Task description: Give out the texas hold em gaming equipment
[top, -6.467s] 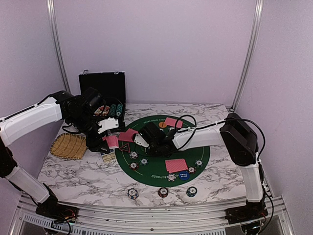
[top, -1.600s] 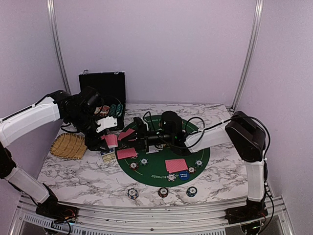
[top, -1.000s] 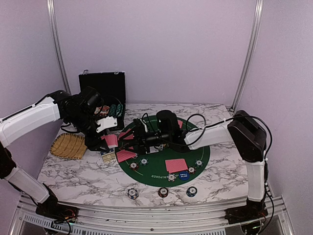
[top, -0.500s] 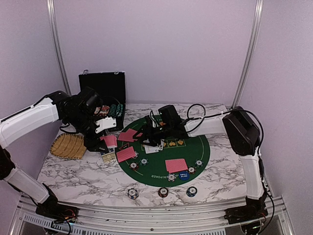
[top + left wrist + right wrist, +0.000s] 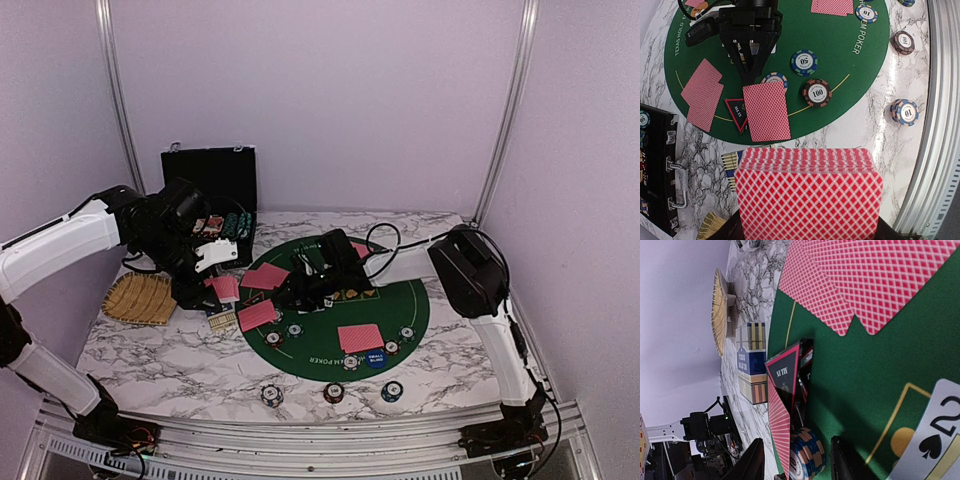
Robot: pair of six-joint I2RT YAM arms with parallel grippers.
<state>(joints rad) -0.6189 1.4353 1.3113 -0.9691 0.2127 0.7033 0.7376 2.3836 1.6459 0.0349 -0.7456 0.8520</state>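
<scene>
left claw (image 5: 222, 280) clenched on the deck of red-backed playing cards (image 5: 807, 195), held up beside the green mat (image 5: 840, 60). right claw (image 5: 796, 462) fingers apart, empty, low over the mat. cards likely light, slick, bendy: pinch one by a short edge.

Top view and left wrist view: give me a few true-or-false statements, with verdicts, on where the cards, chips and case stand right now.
1. The left gripper holds a deck of red-backed cards. True.
2. The triangle lies in the straw tray. False: it lies on the green mat, partly covered by a card.
3. The 100 chip sits on the green mat. True.
4. The black case is shut. False: its lid stands open.
5. Some chips lie on the marble table top, outside the green mat. True.
</scene>
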